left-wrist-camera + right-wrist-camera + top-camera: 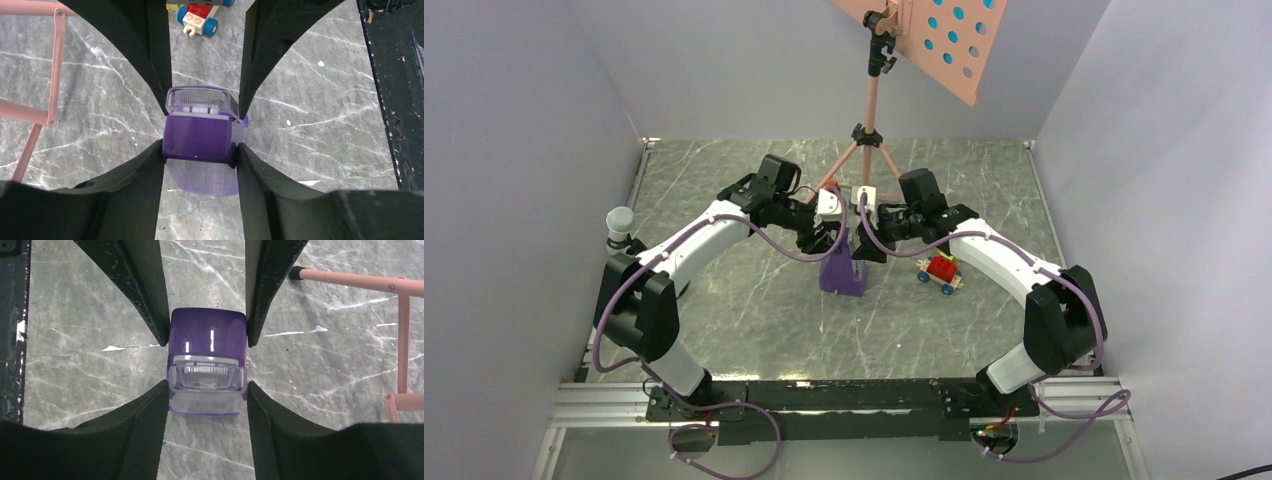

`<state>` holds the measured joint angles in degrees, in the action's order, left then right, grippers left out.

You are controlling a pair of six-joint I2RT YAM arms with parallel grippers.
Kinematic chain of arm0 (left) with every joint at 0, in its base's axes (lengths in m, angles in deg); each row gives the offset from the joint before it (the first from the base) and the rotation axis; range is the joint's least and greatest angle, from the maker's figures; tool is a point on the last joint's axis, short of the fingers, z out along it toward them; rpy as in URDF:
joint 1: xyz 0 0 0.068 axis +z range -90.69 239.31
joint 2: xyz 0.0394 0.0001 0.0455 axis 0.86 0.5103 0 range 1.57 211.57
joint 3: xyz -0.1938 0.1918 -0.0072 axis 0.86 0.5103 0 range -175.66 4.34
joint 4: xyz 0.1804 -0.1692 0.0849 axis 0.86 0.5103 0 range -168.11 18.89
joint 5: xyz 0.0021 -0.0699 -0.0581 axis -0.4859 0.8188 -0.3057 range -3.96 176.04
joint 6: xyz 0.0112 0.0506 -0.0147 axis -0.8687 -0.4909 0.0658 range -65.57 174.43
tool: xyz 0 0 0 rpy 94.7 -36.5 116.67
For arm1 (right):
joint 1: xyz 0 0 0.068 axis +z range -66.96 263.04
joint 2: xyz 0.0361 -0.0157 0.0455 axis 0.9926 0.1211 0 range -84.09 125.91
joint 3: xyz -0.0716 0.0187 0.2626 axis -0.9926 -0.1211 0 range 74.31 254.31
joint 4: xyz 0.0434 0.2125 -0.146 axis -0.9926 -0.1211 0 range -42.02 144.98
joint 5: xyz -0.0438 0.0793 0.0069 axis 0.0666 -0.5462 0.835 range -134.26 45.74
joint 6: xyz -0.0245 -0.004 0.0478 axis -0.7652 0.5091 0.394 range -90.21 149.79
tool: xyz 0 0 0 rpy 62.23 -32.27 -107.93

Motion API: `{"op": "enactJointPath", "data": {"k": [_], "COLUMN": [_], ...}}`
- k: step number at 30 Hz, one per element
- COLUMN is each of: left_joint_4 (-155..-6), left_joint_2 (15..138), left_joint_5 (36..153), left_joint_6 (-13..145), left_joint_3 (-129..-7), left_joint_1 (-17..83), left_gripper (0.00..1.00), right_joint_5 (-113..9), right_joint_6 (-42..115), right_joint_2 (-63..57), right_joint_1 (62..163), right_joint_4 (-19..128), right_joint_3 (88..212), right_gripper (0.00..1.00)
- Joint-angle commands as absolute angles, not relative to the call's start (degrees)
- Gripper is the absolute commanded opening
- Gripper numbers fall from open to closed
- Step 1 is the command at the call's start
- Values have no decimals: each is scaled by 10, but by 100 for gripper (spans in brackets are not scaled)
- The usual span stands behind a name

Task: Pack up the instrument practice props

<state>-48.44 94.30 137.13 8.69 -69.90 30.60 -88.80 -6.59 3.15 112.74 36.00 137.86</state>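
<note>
The small purple metronome (pixel 839 272) stands near the middle of the table, just in front of the stand's legs. Both grippers grip it from opposite sides. My left gripper (pixel 829 238) (pixel 200 150) presses its fingers against the flanks of the metronome (pixel 197 137). My right gripper (pixel 865 240) (pixel 207 390) clamps the metronome (pixel 207 335) the same way, at its clear window. The salmon-pink music stand (pixel 871 100) rises behind them. Its perforated desk (pixel 944 45) sits at the top edge, with cyan showing through the holes.
A red toy car (pixel 941 270) (pixel 197 17) sits just right of the metronome, under the right forearm. Pink stand legs (pixel 55 65) (pixel 360 280) spread close behind the grippers. A white-capped post (pixel 619 222) stands at the left edge. Grey walls enclose the table.
</note>
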Motion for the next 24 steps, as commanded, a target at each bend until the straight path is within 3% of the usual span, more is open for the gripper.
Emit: {"op": "enactJointPath", "data": {"k": [1,8,24], "left_joint_4": [-491,-497,-498], "left_joint_2": [943,946,944], "left_joint_5": [1337,1334,1328], "left_joint_6": [79,82,77], "left_joint_3": [-680,-678,-671], "left_joint_1": [299,299,299], "left_gripper": [51,51,52], "right_joint_5": [-951,-940,-1013], "right_joint_6": [-32,-74,-4], "right_joint_2": [14,11,19], "right_joint_1": [1132,1139,1099], "right_joint_4": [362,352,344], "right_joint_3": [1353,1343,1347], "right_gripper": [0,0,0]}}
